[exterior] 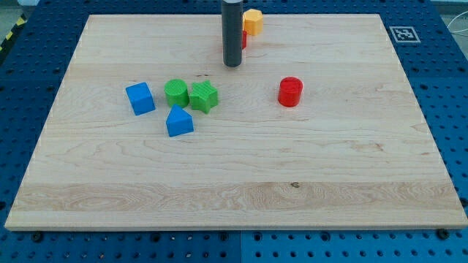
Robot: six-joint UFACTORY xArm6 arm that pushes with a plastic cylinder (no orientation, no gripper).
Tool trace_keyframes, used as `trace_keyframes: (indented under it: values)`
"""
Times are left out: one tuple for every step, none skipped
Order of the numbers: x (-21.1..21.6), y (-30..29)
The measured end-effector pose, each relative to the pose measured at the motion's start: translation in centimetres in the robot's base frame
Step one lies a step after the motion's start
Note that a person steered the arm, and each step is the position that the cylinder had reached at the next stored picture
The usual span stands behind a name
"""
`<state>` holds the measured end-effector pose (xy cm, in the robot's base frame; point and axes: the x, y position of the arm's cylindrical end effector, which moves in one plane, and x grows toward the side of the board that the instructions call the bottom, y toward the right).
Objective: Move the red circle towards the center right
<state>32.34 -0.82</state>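
The red circle (290, 92) is a short red cylinder standing on the wooden board (234, 183), right of the middle. My tip (232, 65) is the lower end of the dark rod, near the view's top centre, up and to the left of the red circle and clearly apart from it. Right behind the rod sit a second red block (243, 40), mostly hidden, and an orange block (253, 21).
A blue cube (140, 98) sits at the left. A green round block (176, 93) and a green star-shaped block (204, 96) touch each other. A blue house-shaped block (179, 121) lies just below them. A marker tag (403, 33) is at the board's top right corner.
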Motion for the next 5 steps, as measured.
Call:
trace_keyframes:
  values:
    - [-2.3, 0.0]
    - [-3.6, 0.0]
    - [-3.4, 0.5]
    - [-0.8, 2.7]
    - [1.9, 2.8]
